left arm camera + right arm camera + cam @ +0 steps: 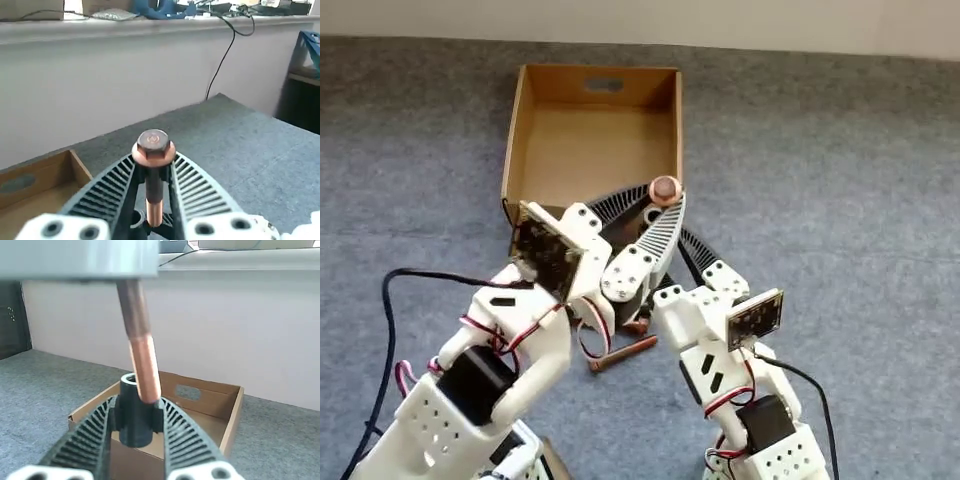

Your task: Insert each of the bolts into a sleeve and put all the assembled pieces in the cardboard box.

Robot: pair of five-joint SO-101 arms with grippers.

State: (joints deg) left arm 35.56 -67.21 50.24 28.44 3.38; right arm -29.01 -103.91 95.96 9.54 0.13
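While the left gripper (153, 163) is clamped on a bolt (153, 146), its two ribbed fingers (112, 182) press the shaft from both sides just under the flanged hex head, and the shaft hangs down between and below them. In the high view this gripper (661, 200) is held over the near right corner of the box (590, 85), with the bolt head (665, 190) at its tip, beside the right wall. The right gripper (136, 407) is closed around a black sleeve (132, 425), which stands upright between its fingertips with the open end up. In the right wrist view the copper shaft (142, 360) slants down from above, and its tip lies across the sleeve's upper edge, beside the opening; I cannot tell whether it has entered the bore or only rests against the rim. The two grippers meet there, the right one under the left, both just in front of the box. The box sits open on the grey carpet (840, 180) with a hand slot in its far wall. A second bolt (623, 353) lies flat on the carpet between the two arms, well short of the box and apart from both grippers. A black cable (390, 300) loops on the carpet beside the left arm.
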